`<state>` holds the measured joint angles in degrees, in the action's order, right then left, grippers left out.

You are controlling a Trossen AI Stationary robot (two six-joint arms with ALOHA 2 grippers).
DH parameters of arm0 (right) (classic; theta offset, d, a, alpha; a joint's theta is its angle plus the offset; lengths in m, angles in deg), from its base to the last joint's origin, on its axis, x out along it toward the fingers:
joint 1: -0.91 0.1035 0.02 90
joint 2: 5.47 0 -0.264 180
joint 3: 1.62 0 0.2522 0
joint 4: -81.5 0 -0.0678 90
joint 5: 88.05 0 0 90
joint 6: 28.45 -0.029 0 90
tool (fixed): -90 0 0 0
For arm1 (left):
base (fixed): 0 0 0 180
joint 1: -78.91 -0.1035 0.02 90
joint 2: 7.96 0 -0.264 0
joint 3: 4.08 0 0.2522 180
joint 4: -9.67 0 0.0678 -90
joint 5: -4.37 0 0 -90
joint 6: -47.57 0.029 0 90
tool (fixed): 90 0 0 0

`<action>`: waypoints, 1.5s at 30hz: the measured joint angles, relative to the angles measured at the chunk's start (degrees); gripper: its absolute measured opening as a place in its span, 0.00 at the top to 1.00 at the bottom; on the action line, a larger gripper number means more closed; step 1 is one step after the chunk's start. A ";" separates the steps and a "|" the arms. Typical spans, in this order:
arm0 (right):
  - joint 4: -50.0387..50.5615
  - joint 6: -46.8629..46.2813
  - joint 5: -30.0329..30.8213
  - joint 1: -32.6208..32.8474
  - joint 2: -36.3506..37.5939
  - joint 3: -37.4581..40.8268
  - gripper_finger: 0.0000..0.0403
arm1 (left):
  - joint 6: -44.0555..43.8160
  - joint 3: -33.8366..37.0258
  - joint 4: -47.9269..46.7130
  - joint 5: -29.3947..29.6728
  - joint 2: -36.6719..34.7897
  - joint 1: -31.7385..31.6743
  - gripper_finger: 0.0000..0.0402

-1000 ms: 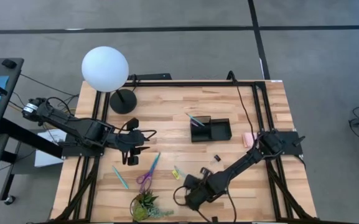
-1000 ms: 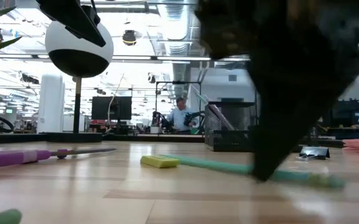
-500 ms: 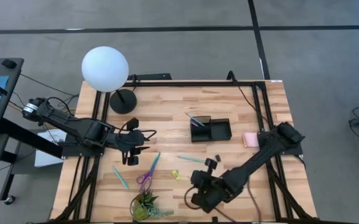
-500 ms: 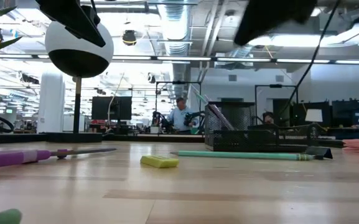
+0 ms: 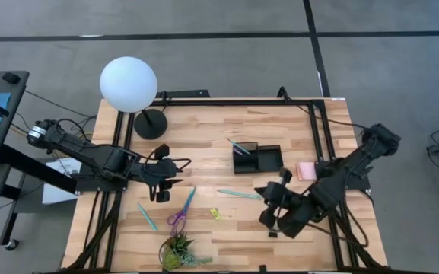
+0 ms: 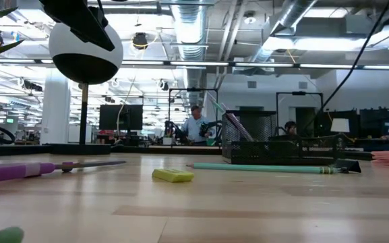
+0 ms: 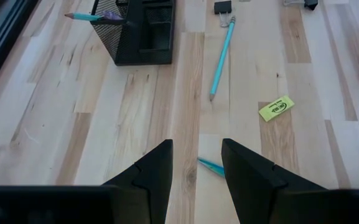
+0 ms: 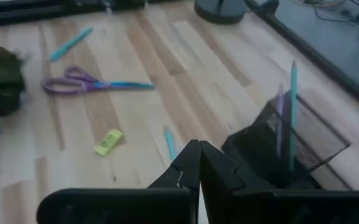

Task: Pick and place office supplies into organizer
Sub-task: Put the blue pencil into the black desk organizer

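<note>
The black organizer (image 5: 258,158) stands mid-table with pens (image 8: 292,106) upright in its taller part. A teal pen (image 5: 239,194) lies flat just near of it, a yellow piece (image 5: 215,214) beside that. Purple-handled scissors (image 5: 180,210) and another teal pen (image 5: 147,216) lie toward the near left. A pink sticky-note pad (image 5: 305,170) sits right of the organizer, and a black clip (image 7: 223,7) lies at the pen's end. My right gripper (image 5: 266,193) hangs shut and empty above the pen's right end. My left gripper (image 7: 196,163) hovers open above the scissors' blade tip.
A white globe lamp (image 5: 128,84) with a round black base (image 5: 151,123) stands at the far left. A small green plant (image 5: 178,252) sits at the near edge. Bare wood lies between the scissors and the organizer.
My right gripper has risen from the tabletop near the front edge and swung toward the right and far side, tipping up from steeply downward, still shut. The teal pen under its tips a second ago now lies farther from the near edge, flat.
</note>
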<state>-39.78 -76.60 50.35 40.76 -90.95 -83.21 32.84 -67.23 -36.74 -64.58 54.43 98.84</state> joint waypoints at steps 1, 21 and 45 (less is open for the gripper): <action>-4.75 0.02 -0.07 -0.24 0.54 3.97 1.00 | -0.02 0.00 0.00 0.17 0.00 0.00 0.66; -72.02 18.88 -7.86 -5.53 -4.91 41.65 0.98 | -1.10 0.00 0.02 0.45 0.00 0.00 0.66; -76.64 16.64 -18.56 -8.32 -13.96 41.56 0.69 | -5.47 0.00 0.13 3.35 0.00 -0.02 0.66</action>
<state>-116.42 -59.96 31.80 32.43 -104.90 -41.65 27.37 -67.23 -36.61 -61.23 54.43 98.81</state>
